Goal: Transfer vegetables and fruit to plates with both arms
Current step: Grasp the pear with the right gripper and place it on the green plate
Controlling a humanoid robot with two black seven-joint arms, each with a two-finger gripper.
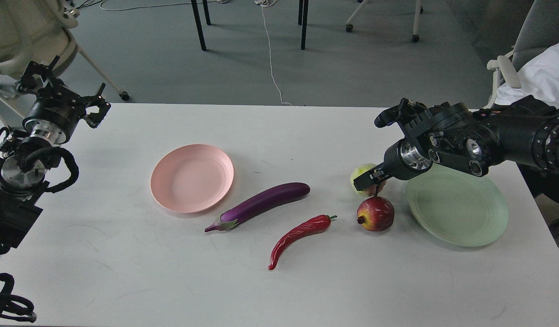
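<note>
- The white table (125, 272) carries all the task items, set out in a loose row between the two plates.
- The round, shallow, pale pink plastic plate (192, 178) lies left of centre, with nothing on it.
- The long glossy purple eggplant (261, 205) lies just right of the pink plate, tilted, its greyish stem cap pointing down-left.
- The curved glossy red chili pepper (299, 234) lies just below the eggplant, green stem up-right, apart from it.
- The round red pomegranate-like fruit (376, 214) sits on the table between the chili and the green plate.
- The lumpy yellow-green fruit (362, 175) sits just behind the red one, partly hidden by the gripper.
- The larger pale green plastic plate (458, 209) lies at the right, nothing on it; the black right arm crosses above its far rim.
- The right gripper (369, 180) is down at the yellow-green fruit, its dark fingers over the fruit's front; I cannot tell whether they clamp it.
- The left gripper (97, 106) is raised above the table's far left corner, its claw fingers spread apart and holding nothing.
</note>
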